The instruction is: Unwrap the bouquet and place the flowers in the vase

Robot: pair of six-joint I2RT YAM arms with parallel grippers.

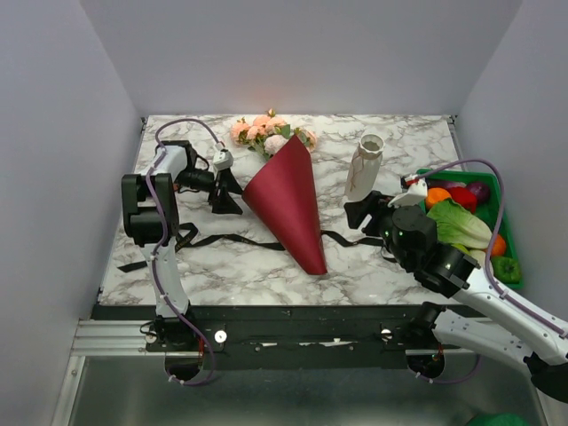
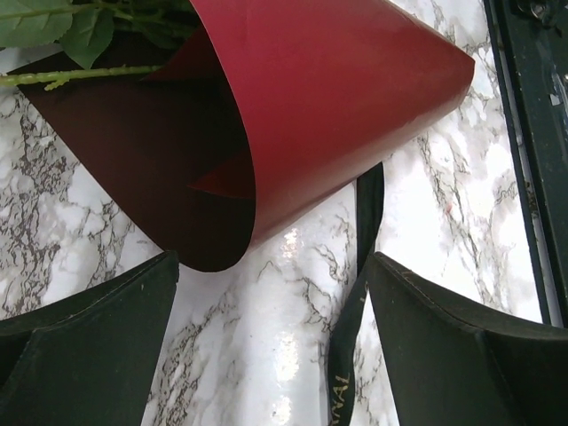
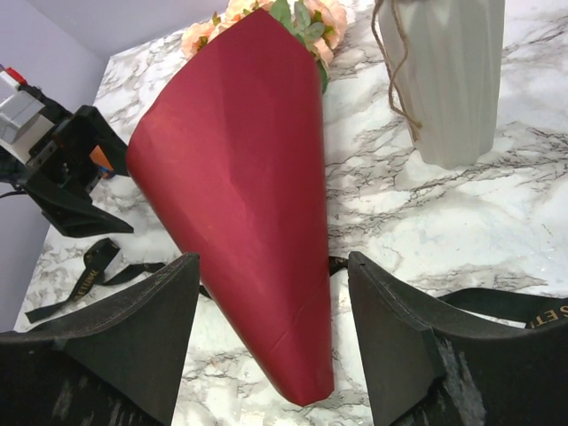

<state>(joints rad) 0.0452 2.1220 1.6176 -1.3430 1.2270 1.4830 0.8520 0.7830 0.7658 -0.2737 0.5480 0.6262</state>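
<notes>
- Count, overhead view: one bouquet [image 1: 288, 209], a dark red paper cone lying on its side mid-table, pointed end toward the arms, mouth toward the far wall; one cluster of flowers [image 1: 271, 131] spilling out of the mouth, about five pink-peach blooms, exact number not resolvable; one vase [image 1: 364, 167], white, upright, right of the cone and apart from it; one black ribbon [image 1: 222, 238], flat on the marble table [image 1: 222, 266], running under the cone and out on both sides.
- One green tray [image 1: 517, 282] at the right edge; it holds one lettuce [image 1: 457, 224] and several smaller round vegetables.
- Left gripper [image 1: 227, 197]: just left of the cone's upper half; jaws spread wide, nothing between them; not touching the paper.
- Right gripper [image 1: 358, 213]: just in front of the vase, right of the cone; jaws well apart, nothing held.
- Left wrist view only: the cone's open mouth, seen from the side; a thin green stem and leaves inside the wrap at top left; gold lettering on the ribbon where it passes between the fingers.
- Right wrist view only: vertical ribs on the vase and a thin cord hanging down its side; the cone's whole length, pointed end lying between the two fingers but ahead of them; the left gripper beyond the cone.
- Tray and lettuce appear in the overhead view alone.
</notes>
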